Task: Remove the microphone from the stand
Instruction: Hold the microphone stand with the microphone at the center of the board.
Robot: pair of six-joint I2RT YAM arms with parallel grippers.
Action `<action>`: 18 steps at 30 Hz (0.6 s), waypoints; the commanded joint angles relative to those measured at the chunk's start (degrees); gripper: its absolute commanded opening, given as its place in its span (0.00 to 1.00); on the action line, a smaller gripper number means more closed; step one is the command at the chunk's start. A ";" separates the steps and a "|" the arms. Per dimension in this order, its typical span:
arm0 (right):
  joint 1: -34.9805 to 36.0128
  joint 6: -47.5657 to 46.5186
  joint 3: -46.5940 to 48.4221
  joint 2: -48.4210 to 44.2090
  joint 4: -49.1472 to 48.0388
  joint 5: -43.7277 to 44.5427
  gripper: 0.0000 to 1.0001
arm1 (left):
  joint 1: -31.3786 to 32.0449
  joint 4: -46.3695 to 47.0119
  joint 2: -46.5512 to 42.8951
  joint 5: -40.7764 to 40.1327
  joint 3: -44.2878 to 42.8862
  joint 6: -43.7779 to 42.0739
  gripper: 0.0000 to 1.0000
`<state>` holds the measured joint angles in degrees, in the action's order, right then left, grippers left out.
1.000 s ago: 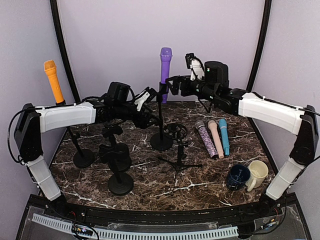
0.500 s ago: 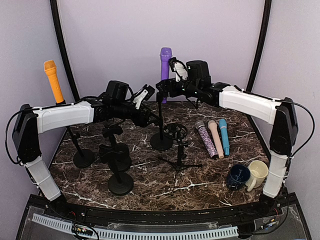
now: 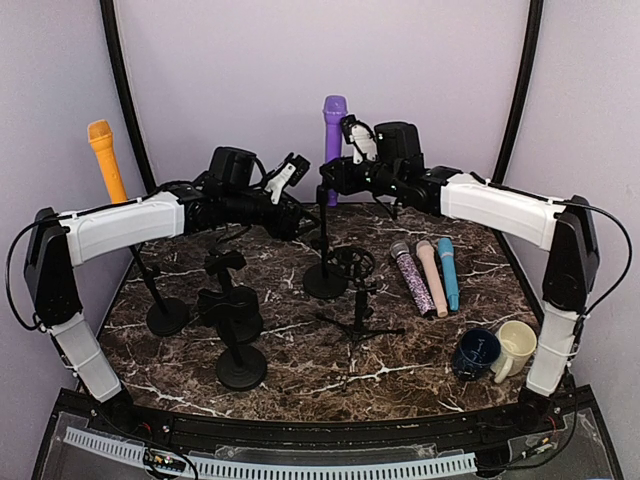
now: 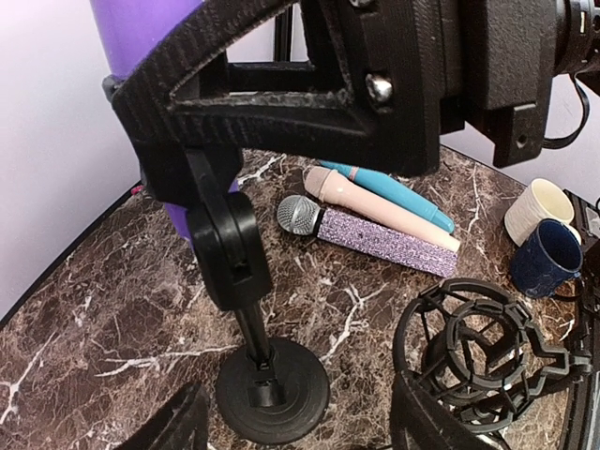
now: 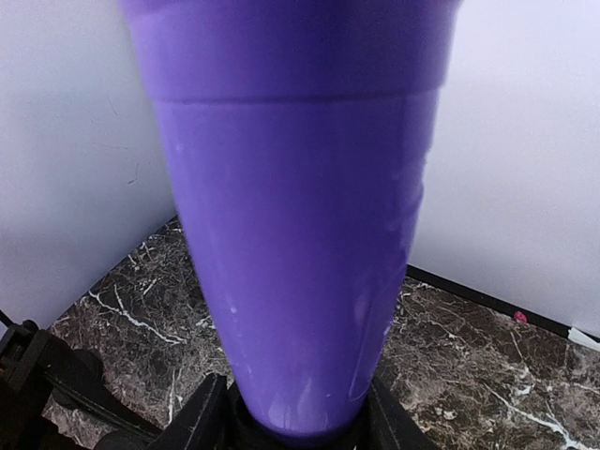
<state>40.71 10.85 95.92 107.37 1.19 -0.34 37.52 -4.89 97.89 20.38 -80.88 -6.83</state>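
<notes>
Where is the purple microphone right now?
In the top view the purple microphone stands upright in its stand at the back centre of the table, with the right tool around its lower body and the left tool just left of the stand.

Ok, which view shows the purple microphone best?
Top external: the purple microphone shows head and body, upright on its stand. The right wrist view shows only its tapering body up close, with the head cut off. The left wrist view catches just a purple sliver at the frame's top edge.
</notes>
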 commanded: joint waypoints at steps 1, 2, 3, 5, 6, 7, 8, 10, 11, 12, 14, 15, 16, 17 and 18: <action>-0.37 -0.30 -2.81 -4.66 -4.77 6.00 0.26 | 0.07 -2.26 1.08 -0.72 -2.87 -2.64 0.68; -0.37 0.13 -3.45 -5.36 -5.11 7.22 0.24 | 0.03 -2.29 1.72 -1.38 -3.36 -3.89 0.68; -0.37 0.42 -4.30 -6.05 -5.41 8.41 0.22 | 0.13 -2.16 1.97 -1.70 -3.56 -4.55 0.68; -0.36 0.88 -5.60 -7.41 -5.61 10.87 0.20 | 0.41 -1.42 2.71 -2.72 -3.77 -7.28 0.68; -0.37 1.06 -6.18 -7.89 -5.59 12.14 0.19 | 0.73 -1.04 3.05 -2.98 -3.63 -9.42 0.68; -0.37 1.28 -6.71 -8.22 -5.52 13.56 0.18 | 1.09 0.17 3.37 -3.07 -3.47 -10.44 0.68; -0.37 1.46 -7.19 -8.57 -5.42 14.80 0.18 | 1.25 0.77 3.54 -3.44 -3.00 -11.88 0.68; -0.41 1.99 -8.34 -9.14 -5.48 17.66 0.17 | 1.49 2.66 4.08 -3.80 -2.82 -12.92 0.68; -0.49 2.51 -8.82 -9.38 -5.59 18.77 0.16 | 1.50 3.82 4.55 -4.05 -2.95 -13.11 0.68; -0.60 3.27 -9.34 -9.57 -5.92 19.54 0.16 | 1.55 4.22 4.88 -4.39 -3.18 -13.36 0.68; -1.02 5.02 -9.69 -9.77 -6.15 20.76 0.16 | 1.52 4.13 6.16 -4.41 -5.10 -13.24 0.67; -1.25 5.95 -9.51 -9.73 -6.03 21.22 0.15 | 1.53 3.42 7.12 -4.18 -6.99 -13.05 0.67; -1.53 6.81 -9.11 -9.65 -5.84 21.53 0.15 | 1.52 3.06 7.61 -3.43 -7.97 -12.58 0.67; -1.78 7.49 -8.38 -9.57 -5.50 21.71 0.15 | 1.55 2.54 8.51 -2.94 -9.64 -12.32 0.66; -2.04 8.21 -7.51 -9.37 -4.81 21.96 0.15 | 1.53 2.39 8.93 -1.96 -10.30 -11.98 0.66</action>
<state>40.16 16.08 86.67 100.16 -0.78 16.64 38.98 -3.51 105.73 16.82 -86.35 -18.04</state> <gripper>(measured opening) 0.415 0.664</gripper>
